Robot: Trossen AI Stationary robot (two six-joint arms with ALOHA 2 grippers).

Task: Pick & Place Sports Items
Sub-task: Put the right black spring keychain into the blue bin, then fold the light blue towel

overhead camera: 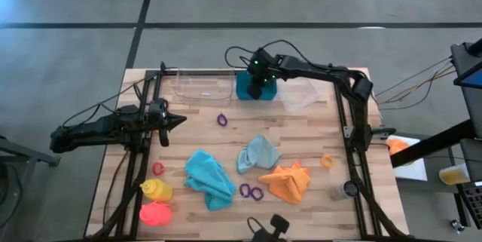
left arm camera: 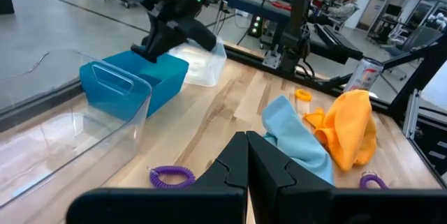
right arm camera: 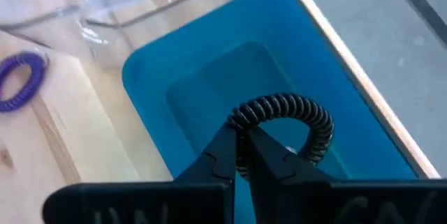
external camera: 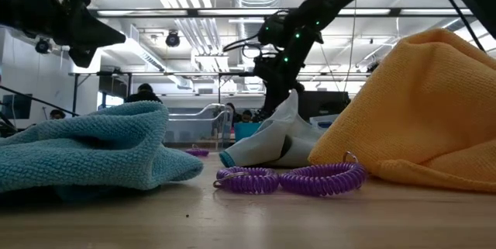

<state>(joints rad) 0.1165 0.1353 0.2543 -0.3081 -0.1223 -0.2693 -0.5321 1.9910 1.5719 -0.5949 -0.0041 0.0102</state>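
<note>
From above, the right gripper [overhead camera: 257, 85] hangs over the teal bin [overhead camera: 263, 90] at the far edge of the table [overhead camera: 301, 133], with a clear tray [overhead camera: 202, 85] on one side of the bin and another clear tray [overhead camera: 300, 95] on the other. The left gripper [overhead camera: 178, 121] sits over bare wood, jaws pressed together and empty; a purple ring [overhead camera: 222, 120] lies just ahead of its tips. Nearer the front lie a teal cloth [overhead camera: 209, 179], a pale blue cloth [overhead camera: 259, 154], an orange cloth [overhead camera: 288, 182], a pair of purple rings [overhead camera: 251, 191], a red ring [overhead camera: 157, 169], an orange ring [overhead camera: 327, 160], a yellow bottle [overhead camera: 156, 189] and a pink-red bottle [overhead camera: 155, 213].

From table height, the pair of purple rings [external camera: 291, 179] lies in front between the teal cloth [external camera: 85, 152] and the orange cloth [external camera: 418, 109], with the pale blue cloth [external camera: 271, 142] behind.

The left wrist camera shows its closed fingers [left arm camera: 246, 172], with a purple ring [left arm camera: 172, 176] just beside the tips and the bin [left arm camera: 136, 77] well beyond.

The right wrist camera shows its jaws pinching a dark coiled ring [right arm camera: 286, 123], held above the inside of the bin [right arm camera: 209, 84]. A purple ring [right arm camera: 21, 81] lies on the wood off to the side.
</note>
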